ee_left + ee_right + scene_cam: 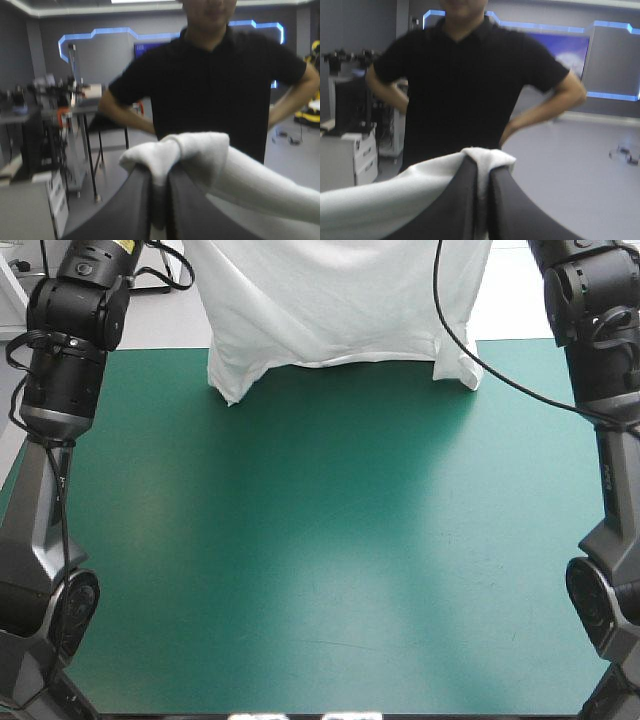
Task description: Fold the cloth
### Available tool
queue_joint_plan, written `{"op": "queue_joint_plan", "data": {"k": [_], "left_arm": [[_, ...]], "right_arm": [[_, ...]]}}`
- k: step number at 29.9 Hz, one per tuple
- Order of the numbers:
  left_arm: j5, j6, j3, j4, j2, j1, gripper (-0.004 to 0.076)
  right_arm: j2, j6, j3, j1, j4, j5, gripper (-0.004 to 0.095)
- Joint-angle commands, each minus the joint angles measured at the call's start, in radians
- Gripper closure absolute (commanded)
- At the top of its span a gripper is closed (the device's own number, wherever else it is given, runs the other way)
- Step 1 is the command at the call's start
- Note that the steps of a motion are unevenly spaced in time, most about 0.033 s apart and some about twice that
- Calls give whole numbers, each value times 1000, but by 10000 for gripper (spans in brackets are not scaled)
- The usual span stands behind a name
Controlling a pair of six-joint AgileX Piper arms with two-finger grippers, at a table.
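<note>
High view: one T-shirt point(340, 310) is hanging lifted at the top centre of the frame. It is spreading wide between two arms, and its two lower corners are dangling over the far end of the table point(320, 540). Whether they are touching the table, cannot tell. The left arm point(65, 350) is showing at upper left, the right arm point(600, 330) at upper right. Both grippers are sitting beyond the frame's top.

The wrist views are supplying the grip. The left gripper point(159, 175) is pinching a white fold, its fingers all but together with cloth between them. The right gripper point(482, 175) is clamping likewise, the cloth trailing off to one side.

Count: one shirt, two grippers, both gripping it.
</note>
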Motion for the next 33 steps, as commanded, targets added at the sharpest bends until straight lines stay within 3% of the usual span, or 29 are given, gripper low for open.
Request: {"op": "queue_joint_plan", "data": {"k": [1, 3, 12, 20, 28, 33], "left_arm": [[84, -3, 84, -81, -37, 39, 733], [152, -2, 154, -76, -37, 46, 733], [220, 0, 568, -87, -150, 58, 733], [301, 0, 985, -129, -307, 58, 733], [360, 82, 1323, -265, -522, 29, 733], [554, 85, 1424, -286, -614, -53, 733]], "right_arm": [[-1, -41, 36, -37, 98, 99, 925], [7, -41, 101, -64, 154, 127, 925], [-63, -186, 547, -162, 410, 153, 925], [-167, -284, 914, -160, 494, 245, 925], [-367, -294, 1235, -106, 503, 308, 925], [-515, -266, 1397, -52, 503, 388, 925]]}}
